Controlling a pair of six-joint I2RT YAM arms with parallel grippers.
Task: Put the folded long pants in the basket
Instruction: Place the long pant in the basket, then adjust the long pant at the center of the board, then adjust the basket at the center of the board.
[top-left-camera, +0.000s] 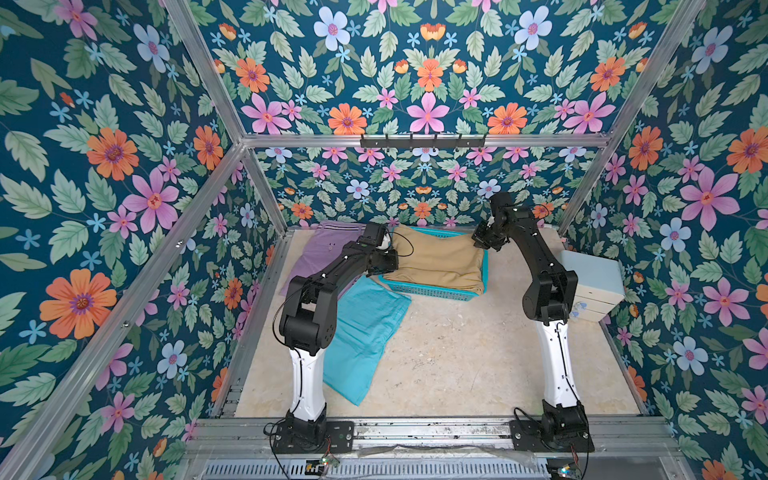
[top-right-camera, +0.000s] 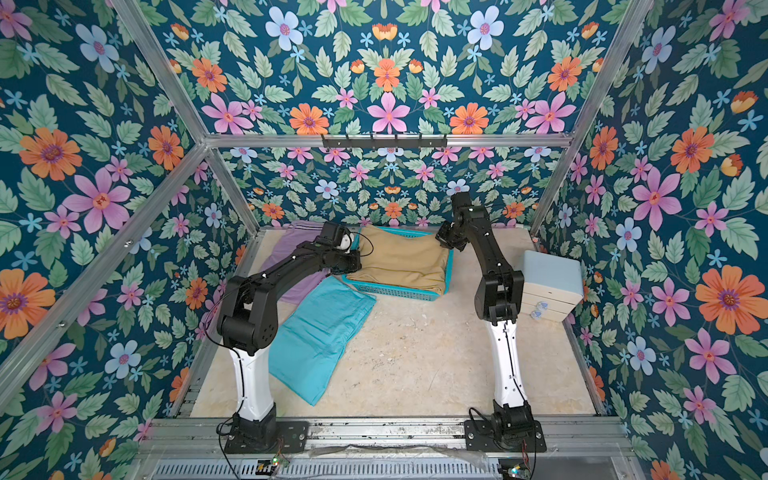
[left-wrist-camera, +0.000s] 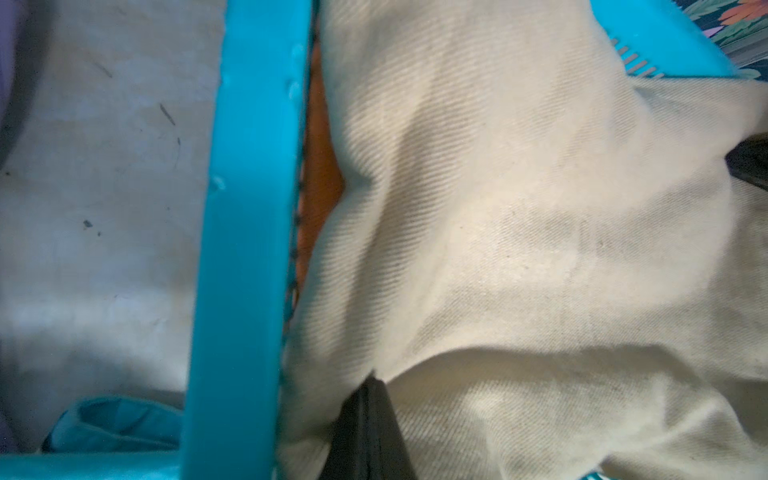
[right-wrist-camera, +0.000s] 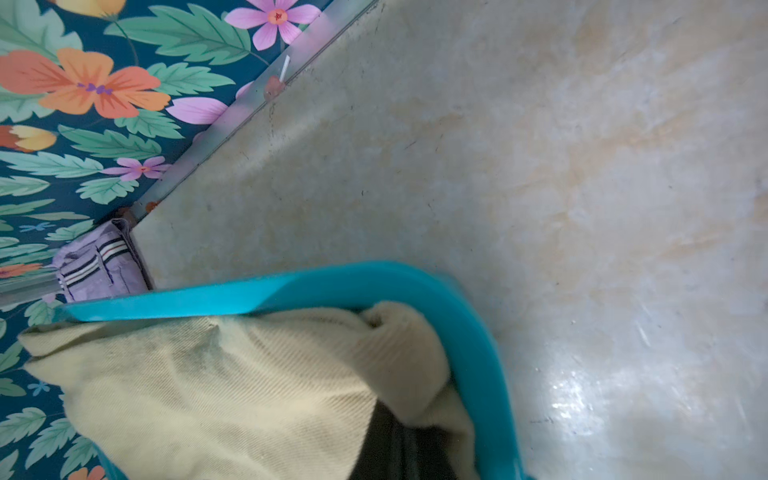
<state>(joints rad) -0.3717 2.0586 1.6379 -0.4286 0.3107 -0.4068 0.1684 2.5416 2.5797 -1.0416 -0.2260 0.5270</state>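
The khaki long pants (top-left-camera: 440, 259) (top-right-camera: 403, 257) lie on top of the teal basket (top-left-camera: 428, 289) (top-right-camera: 395, 287) at the back of the table, bulging over its rim. My left gripper (top-left-camera: 391, 258) (left-wrist-camera: 372, 382) is shut, pinching the khaki cloth at its left edge. My right gripper (top-left-camera: 482, 242) (right-wrist-camera: 399, 419) is shut on the right edge, where cloth folds over the jaws. Orange pants (left-wrist-camera: 322, 166) show under the khaki, inside the basket rim (left-wrist-camera: 249, 208). Turquoise pants (top-left-camera: 370, 332) lie front-left of the basket. Lilac pants (top-left-camera: 320, 253) (right-wrist-camera: 99, 266) lie at the back left, partly under my left arm.
A pale-blue drawer box (top-left-camera: 590, 274) (top-right-camera: 552, 274) stands at the right edge, beside my right arm. Floral walls with aluminium posts close in the table on three sides. A black hook rail (top-left-camera: 424, 141) hangs on the back wall.
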